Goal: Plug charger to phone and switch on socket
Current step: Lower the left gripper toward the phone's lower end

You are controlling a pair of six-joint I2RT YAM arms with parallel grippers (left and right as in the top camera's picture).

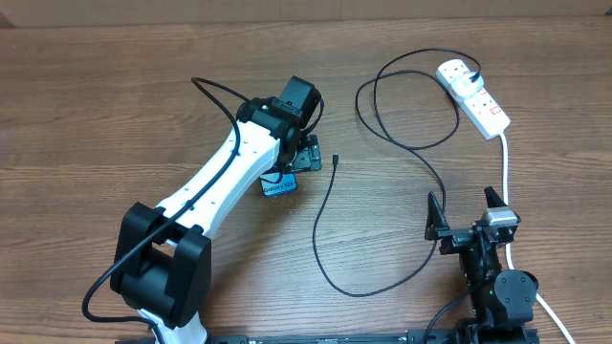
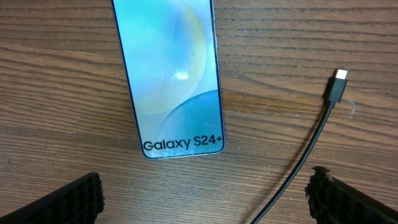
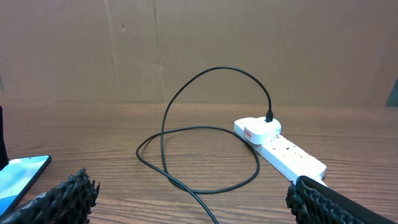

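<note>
The phone lies on the table with its blue screen lit, partly under my left arm. In the left wrist view the phone reads "Galaxy S24+". My left gripper is open and empty just off the phone's end. The charger cable loops over the table. Its connector tip lies right of the phone and also shows in the left wrist view. Its plug sits in the white socket. My right gripper is open and empty, near the table's front right.
The socket's thick white cord runs down the right side past my right arm. In the right wrist view the socket and cable loop lie ahead, with a brown cardboard wall behind the table.
</note>
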